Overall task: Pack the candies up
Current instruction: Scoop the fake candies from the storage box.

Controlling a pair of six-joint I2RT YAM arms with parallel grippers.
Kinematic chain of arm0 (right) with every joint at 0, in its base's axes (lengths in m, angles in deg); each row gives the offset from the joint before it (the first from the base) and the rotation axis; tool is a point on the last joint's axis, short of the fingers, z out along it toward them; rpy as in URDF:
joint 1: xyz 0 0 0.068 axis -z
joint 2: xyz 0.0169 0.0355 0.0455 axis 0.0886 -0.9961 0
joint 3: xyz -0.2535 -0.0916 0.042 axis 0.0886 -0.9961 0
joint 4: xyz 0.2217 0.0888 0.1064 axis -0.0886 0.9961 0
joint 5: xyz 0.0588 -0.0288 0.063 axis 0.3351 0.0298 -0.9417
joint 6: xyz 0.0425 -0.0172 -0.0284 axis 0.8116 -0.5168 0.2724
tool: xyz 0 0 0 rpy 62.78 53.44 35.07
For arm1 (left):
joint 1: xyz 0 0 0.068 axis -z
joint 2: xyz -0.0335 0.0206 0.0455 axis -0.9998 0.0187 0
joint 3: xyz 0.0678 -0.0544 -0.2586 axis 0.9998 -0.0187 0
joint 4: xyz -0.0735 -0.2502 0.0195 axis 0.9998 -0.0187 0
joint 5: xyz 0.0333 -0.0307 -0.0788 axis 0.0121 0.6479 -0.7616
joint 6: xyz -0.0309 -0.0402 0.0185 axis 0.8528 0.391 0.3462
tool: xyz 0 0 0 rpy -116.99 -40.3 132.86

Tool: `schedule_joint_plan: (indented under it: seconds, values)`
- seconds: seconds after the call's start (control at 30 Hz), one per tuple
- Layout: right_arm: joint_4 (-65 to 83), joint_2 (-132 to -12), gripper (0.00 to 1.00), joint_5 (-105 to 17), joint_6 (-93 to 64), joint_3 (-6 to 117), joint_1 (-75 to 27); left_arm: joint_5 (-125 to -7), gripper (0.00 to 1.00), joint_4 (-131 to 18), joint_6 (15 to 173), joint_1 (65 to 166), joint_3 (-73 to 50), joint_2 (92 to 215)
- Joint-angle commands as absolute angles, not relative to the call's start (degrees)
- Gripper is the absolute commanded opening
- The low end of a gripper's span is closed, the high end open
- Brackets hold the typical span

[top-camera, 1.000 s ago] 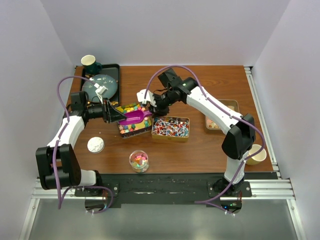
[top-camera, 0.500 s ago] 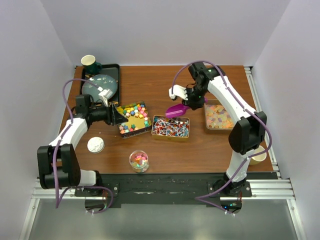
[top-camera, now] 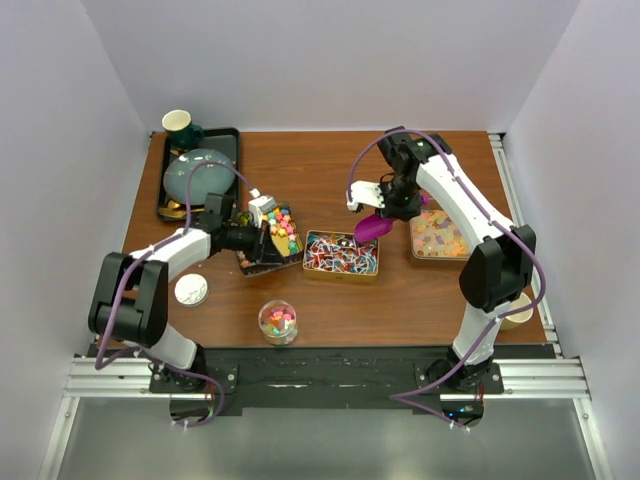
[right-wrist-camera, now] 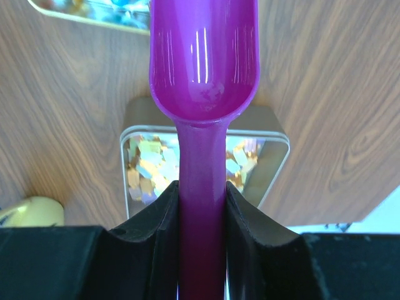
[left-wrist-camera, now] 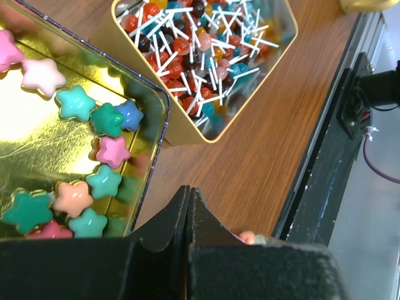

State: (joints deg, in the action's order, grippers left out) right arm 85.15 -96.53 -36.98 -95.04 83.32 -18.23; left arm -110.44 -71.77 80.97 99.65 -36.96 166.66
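Observation:
The candies lie in three gold tins: bright star-shaped pieces in the left tin (top-camera: 272,236), red-white-blue ones in the middle tin (top-camera: 342,255), and orange-yellow gummies in the right tin (top-camera: 437,233). My left gripper (top-camera: 262,243) is shut and empty at the left tin's near edge. In the left wrist view its tips (left-wrist-camera: 189,191) hang over the wood beside the star candies (left-wrist-camera: 94,181), with the middle tin (left-wrist-camera: 206,59) ahead. My right gripper (top-camera: 388,205) is shut on the purple scoop (top-camera: 371,226). It holds the scoop above the table between the middle and right tins. The scoop's bowl (right-wrist-camera: 203,56) looks empty, and the gummy tin (right-wrist-camera: 147,165) lies below the right gripper (right-wrist-camera: 201,187).
A glass bowl (top-camera: 277,321) holding some candies stands near the front edge. A white lid (top-camera: 190,290) lies front left. A black tray (top-camera: 226,145) with a teal plate (top-camera: 195,172) and a green cup (top-camera: 178,123) is at the back left. A yellow cup (top-camera: 517,311) stands at the front right.
My right arm has carried the scoop from the left tin across to the right and now holds it between the middle and right tins. My left gripper has moved right, onto the left tin's near edge.

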Motion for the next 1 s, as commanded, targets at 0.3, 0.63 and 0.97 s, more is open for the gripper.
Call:
schedule_joint_plan:
  seconds: [0.3,0.63,0.97]
  values:
    - [99.34,-96.13,0.00,-23.80,-95.93,81.43,-24.17,-97.09,0.00,-64.75,81.09,107.38,-35.16,172.25]
    - [99.52,-98.06,0.00,-11.93,-90.22,76.68,-28.67,-96.03,0.00,-54.02,84.42,113.27,-36.13,178.22]
    - [99.52,-102.09,0.00,-17.36,-81.26,75.44,-31.74,-101.83,0.00,-41.89,93.22,114.06,-40.53,182.80]
